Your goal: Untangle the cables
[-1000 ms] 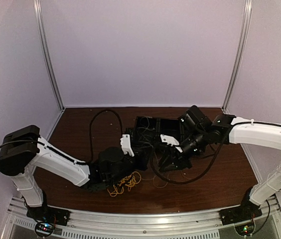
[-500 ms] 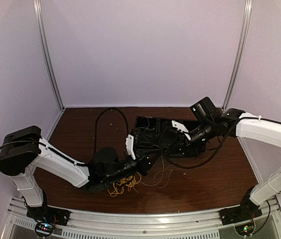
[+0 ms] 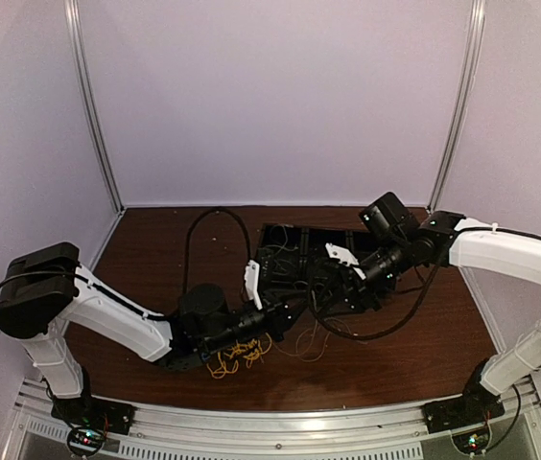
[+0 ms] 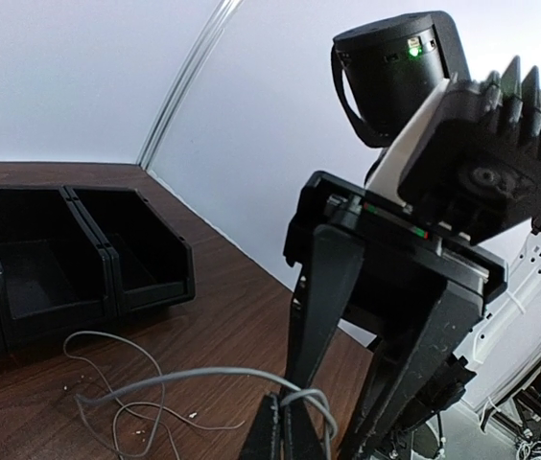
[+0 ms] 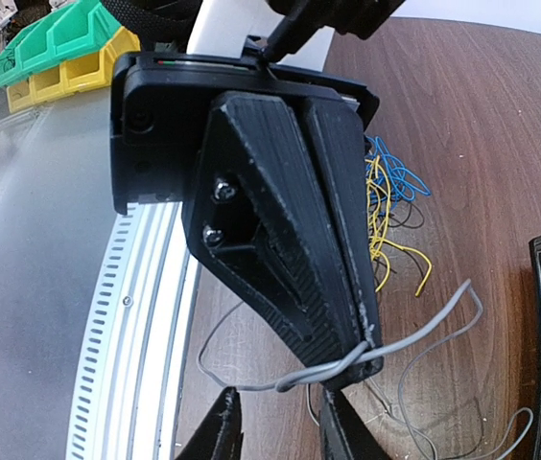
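Note:
My left gripper [image 4: 294,426] is shut on a pale grey cable [image 4: 203,376], which loops over its tips and trails left onto the table. The right wrist view shows the same left gripper [image 5: 366,353] pinching the grey cable [image 5: 414,333]. My right gripper [image 5: 280,433] faces it, open, and the grey strand crosses just beyond its spread fingertips without touching them. A yellow bundle [image 5: 378,216] and a blue bundle [image 5: 397,174] lie on the table behind. From above, the left gripper [image 3: 285,305] and right gripper [image 3: 314,290] meet at mid-table, with the yellow cables [image 3: 237,351] in front.
Black open bins [image 3: 294,247] stand at the back centre; two of them [image 4: 79,254] show in the left wrist view. Loose grey strands [image 3: 301,342] spread on the brown table. Thick black arm cables [image 3: 386,326] loop around both arms. The metal rail [image 5: 146,287] marks the near edge.
The right gripper lifted back from the pile, then came down again toward the left gripper, with its jaws now wider. The left gripper shifted slightly right and kept its hold.

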Robot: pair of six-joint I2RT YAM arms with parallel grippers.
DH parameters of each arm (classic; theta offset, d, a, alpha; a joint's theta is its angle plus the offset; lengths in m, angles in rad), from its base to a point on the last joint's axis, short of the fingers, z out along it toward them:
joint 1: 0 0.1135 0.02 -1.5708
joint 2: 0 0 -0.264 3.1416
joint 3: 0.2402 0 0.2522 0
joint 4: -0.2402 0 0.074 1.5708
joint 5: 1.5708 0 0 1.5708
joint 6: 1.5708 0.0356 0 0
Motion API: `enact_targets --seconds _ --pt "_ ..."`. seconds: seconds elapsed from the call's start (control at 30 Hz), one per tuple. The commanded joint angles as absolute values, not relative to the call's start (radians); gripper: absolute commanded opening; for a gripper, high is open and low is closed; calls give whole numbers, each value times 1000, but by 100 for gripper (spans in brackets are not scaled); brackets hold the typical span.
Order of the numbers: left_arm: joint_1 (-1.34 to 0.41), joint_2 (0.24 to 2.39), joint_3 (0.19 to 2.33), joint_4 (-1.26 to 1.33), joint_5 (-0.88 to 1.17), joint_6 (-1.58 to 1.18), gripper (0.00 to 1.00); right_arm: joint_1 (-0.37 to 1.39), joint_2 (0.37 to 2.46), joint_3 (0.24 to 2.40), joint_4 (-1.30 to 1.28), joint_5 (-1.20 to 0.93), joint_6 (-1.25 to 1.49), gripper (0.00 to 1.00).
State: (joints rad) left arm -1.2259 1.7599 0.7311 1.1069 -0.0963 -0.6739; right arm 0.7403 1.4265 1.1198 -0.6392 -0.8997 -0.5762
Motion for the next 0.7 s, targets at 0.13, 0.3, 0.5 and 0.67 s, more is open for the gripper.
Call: enact_targets --seconds 0.13,0.3,0.5,0.67 --pt "-1228 1741 754 1161 -83 -657 0 745 1413 1138 -554 -858 -505 23" --pt "-1229 1740 751 1164 -83 -662 0 746 1413 1138 -543 -859 -488 12" --pt "-1229 1740 747 1154 -104 -665 0 745 1400 1138 -560 -856 -494 4" --pt "-1229 1722 732 1100 -209 -696 0 745 1379 1134 -598 -846 -516 0"
